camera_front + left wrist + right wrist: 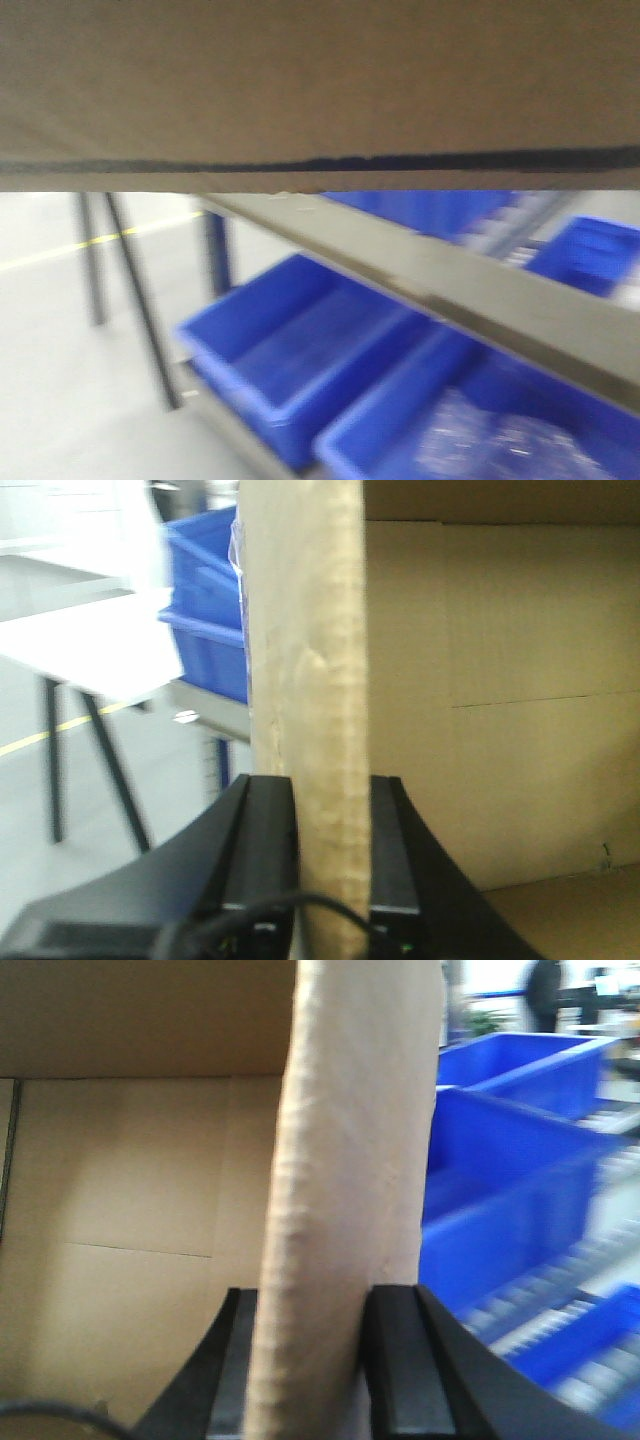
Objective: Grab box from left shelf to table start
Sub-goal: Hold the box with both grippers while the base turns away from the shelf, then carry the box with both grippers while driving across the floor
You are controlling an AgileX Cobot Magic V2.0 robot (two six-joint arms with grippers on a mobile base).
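Between the fingers of the left gripper (325, 792) stands one upright wall of the box (500, 680). The two black pads are closed flat against it, one inside and one outside. The right gripper (315, 1300) has the same pinch on another wall, its jaws narrowed to the thickness of the cardboard. So the box sits clamped in both arms, its walls running away from the jaws.

I judge it light, since what I can see of the inside is bare corrugated board. The wall looks fairly stiff, but I'd expect it to bow or crease under a hard pinch, and smooth pads could slip on it. I'd want both grips deep on the wall, level with each other, and a slow carry.

Outward of the left jaws, past the wall's outer face, the left wrist view gives me the white table (90, 645) on dark legs and a blue bin (205, 610). Outward of the right jaws I get more bins and white rollers (545, 1310). Only the front view shows the box from outside. Its tan face, with a dark line near the lower edge, fills the top of the picture above the grey rail of the left shelf (480, 290). Neither gripper appears there, and every view is blurred.
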